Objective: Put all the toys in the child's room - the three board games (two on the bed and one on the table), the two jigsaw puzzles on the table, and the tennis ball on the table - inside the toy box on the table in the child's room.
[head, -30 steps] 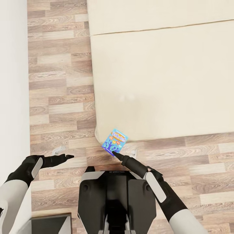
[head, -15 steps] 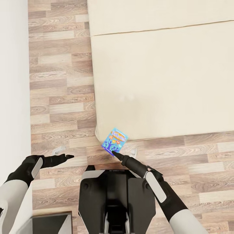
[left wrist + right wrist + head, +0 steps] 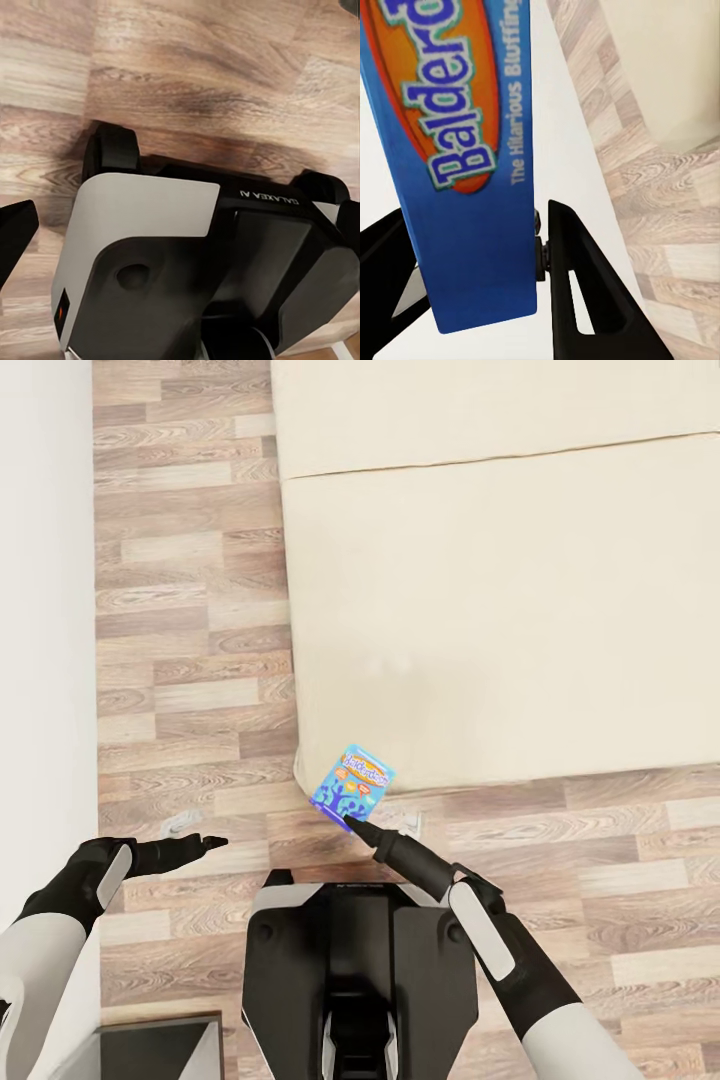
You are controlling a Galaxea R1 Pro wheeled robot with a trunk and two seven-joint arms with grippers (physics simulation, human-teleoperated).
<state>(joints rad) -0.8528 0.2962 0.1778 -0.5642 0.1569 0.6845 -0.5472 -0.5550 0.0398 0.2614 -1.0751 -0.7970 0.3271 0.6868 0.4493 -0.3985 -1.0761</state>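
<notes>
— Wooden floor (image 3: 190,660) is running up the left beside a white wall (image 3: 40,610). What is sitting lowest on that side?

— The left gripper (image 3: 205,844) is hovering over the planks with nothing in it; whether its fingers are apart or together I cannot tell. Its wrist camera is looking down on the robot's base (image 3: 187,262).

— And further right?

— The board game (image 3: 352,783), a blue box, is hanging tilted over the near corner of the cream bed (image 3: 500,600). The right gripper (image 3: 352,823) is clamped on its lower edge; from the wrist, black fingers (image 3: 577,277) are pressing either side of the box (image 3: 457,150).
</notes>
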